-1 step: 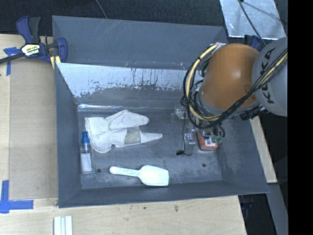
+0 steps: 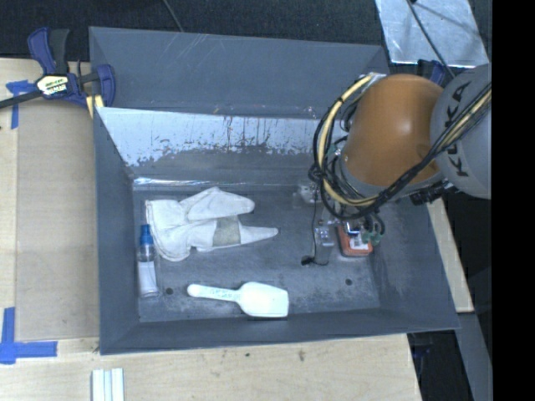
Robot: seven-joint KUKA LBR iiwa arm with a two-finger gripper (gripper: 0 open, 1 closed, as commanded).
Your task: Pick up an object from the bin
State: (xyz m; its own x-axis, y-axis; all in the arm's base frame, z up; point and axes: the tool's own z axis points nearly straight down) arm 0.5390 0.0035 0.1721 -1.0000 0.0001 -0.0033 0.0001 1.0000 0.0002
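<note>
Camera view: hand (image 2: 321, 245) low over the right side of the bin (image 2: 251, 73) floor, just beside a small orange-red block (image 2: 354, 242). Wide or narrow: cannot tell. Nothing seen gripped. White cloth (image 2: 201, 220), white scoop (image 2: 251, 297) and blue-capped bottle (image 2: 146, 261) well apart to the left. Probably approach step. Next: centre over block, descend, close.

My bin (image 2: 242, 73) is matt grey metal, scratched on its upper wall. Left of centre I see soft white cloth (image 2: 196, 220), below it a smooth plastic scoop (image 2: 251, 298).
</note>
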